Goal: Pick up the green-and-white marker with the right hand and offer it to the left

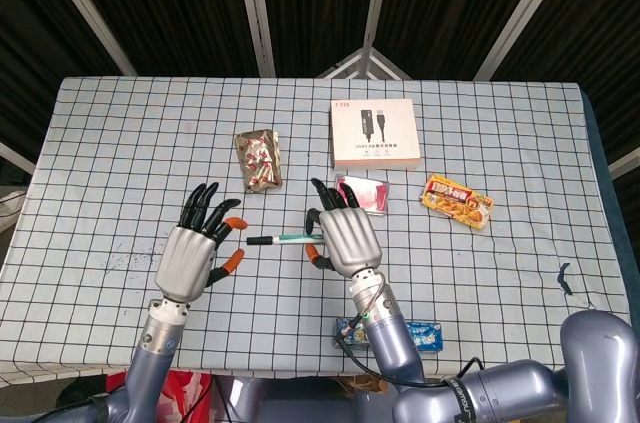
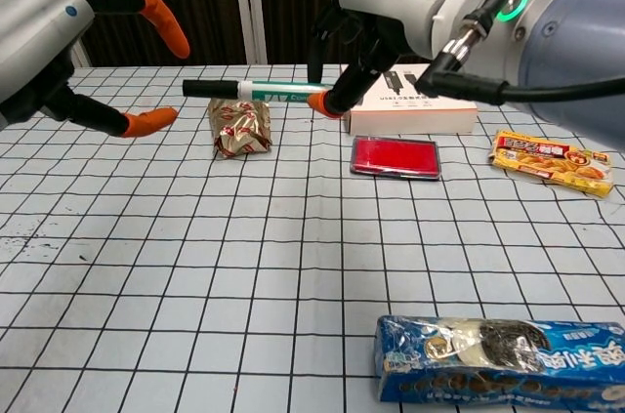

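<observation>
The head view looks steeply down from above the robot's own shoulders, facing forward across the whole checked counter [image 1: 120,123], so its far edge and the dark slatted backdrop beyond both show. It sits well back: both forearms rise from the bottom edge and everything appears small.

The chest view sits lower and close, well above the counter [image 2: 146,267] surface, looking down at a slant toward the far side. The hands loom large along its top edge.

Both views share the middle ground: the left hand [image 1: 190,255] [image 2: 59,32], the right hand [image 1: 340,235] [image 2: 386,3], the white box [image 1: 374,133] [image 2: 420,105] and the blue packet [image 1: 425,335] [image 2: 503,359].
</observation>
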Tool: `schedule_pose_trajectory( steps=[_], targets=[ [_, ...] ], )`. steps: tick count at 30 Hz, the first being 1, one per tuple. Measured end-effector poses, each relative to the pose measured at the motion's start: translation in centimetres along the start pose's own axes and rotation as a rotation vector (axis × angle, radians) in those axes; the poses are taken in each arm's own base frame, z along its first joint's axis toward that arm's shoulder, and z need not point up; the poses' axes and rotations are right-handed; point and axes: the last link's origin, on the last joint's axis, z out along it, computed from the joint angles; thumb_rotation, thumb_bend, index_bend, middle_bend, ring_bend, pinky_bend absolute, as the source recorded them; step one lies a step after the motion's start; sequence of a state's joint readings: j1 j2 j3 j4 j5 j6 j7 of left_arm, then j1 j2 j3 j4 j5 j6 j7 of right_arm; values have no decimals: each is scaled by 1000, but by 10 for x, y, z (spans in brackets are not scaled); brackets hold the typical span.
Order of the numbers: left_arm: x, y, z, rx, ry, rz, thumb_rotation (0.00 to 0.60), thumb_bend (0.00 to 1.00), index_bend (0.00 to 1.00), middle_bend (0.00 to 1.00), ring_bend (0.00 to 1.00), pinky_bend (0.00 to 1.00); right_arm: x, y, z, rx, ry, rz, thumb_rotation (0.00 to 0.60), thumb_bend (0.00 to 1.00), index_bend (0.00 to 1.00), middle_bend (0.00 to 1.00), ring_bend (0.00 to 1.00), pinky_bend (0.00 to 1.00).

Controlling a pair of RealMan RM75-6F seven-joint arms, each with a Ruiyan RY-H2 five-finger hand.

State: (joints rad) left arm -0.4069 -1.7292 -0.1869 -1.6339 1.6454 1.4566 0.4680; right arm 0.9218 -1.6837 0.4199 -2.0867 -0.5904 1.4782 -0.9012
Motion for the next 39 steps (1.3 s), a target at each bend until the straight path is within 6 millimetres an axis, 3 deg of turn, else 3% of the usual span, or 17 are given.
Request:
schedule_pose_trajectory(
  steps=[39],
  targets=[
    [-17,16,11,-36,41,-23,600,408,539,278,0,0,2,8,0,0,-11,47,600,589,766,80,142,53]
  ],
)
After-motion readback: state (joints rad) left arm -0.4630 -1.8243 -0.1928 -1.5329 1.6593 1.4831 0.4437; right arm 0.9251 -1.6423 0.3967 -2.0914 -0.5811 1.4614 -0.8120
